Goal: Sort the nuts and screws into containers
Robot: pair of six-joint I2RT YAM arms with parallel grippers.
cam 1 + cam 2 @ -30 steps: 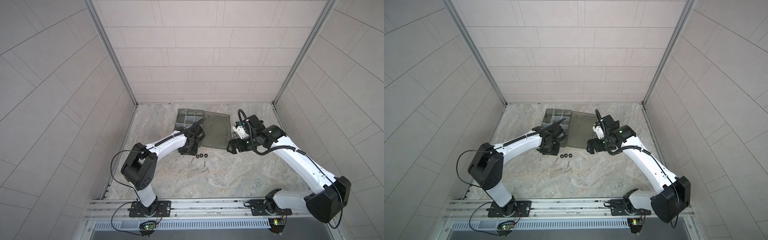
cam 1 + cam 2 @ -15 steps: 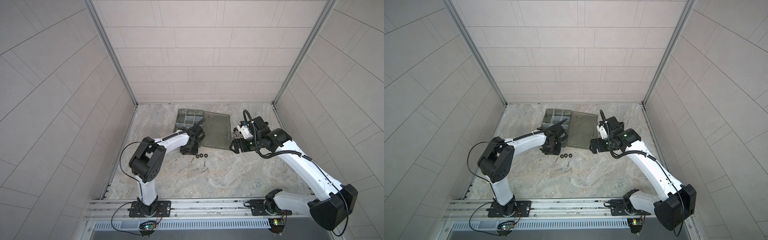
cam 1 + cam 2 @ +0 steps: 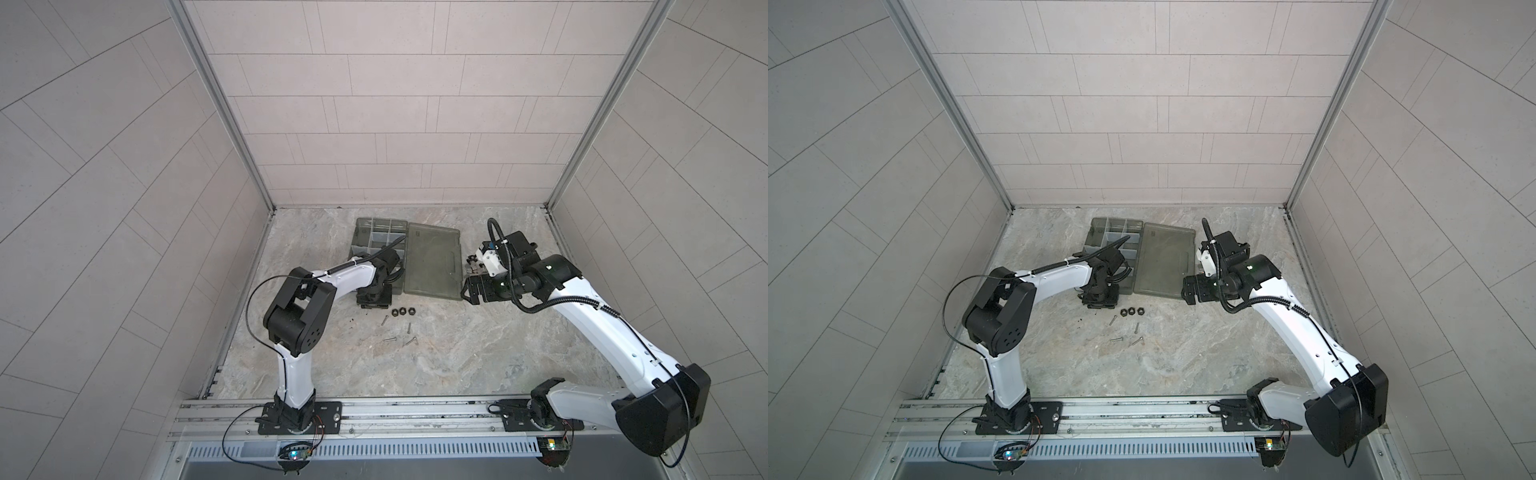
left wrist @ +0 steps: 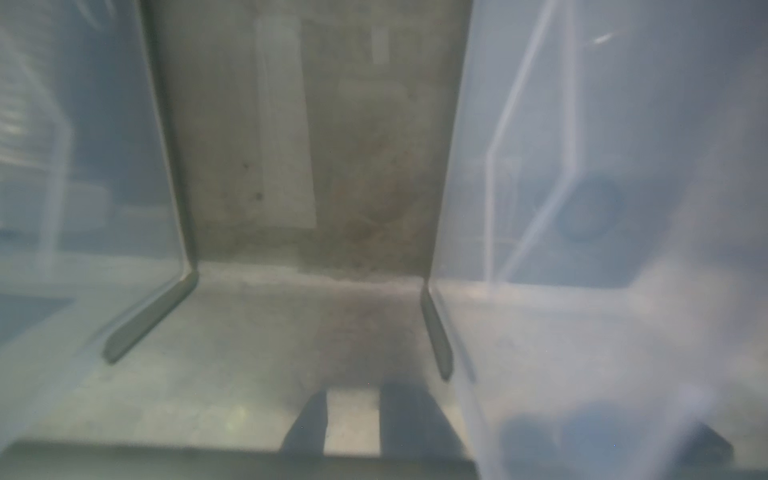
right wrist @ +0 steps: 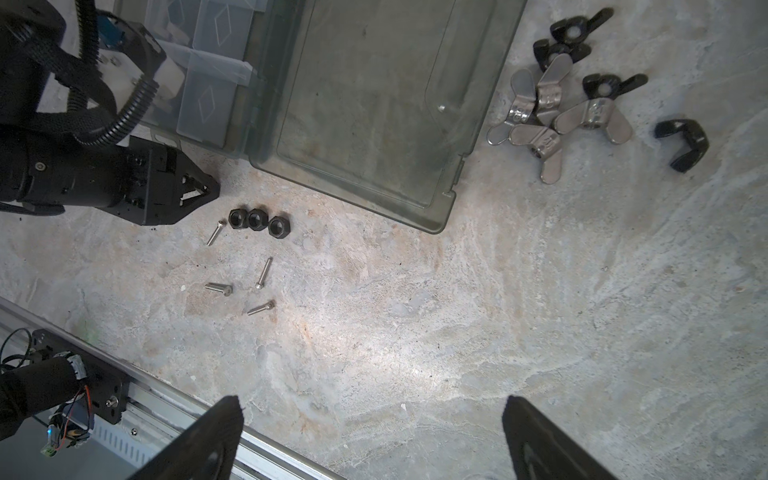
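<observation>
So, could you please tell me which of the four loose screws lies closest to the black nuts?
The screw whose head sits right beside the end nut of the row; the other three lie well clear of it.

Both arms reach in low, pincers pointing down

The left arm (image 3: 353,277) folds sharply at the elbow and its forearm stretches rightward to the box near the middle of the worktop (image 3: 457,357). The left pincer (image 4: 353,390) shows a narrow gap. The right arm (image 3: 602,332) arcs in from the near right corner, with the right pincer (image 5: 370,401) spread wide.
</observation>
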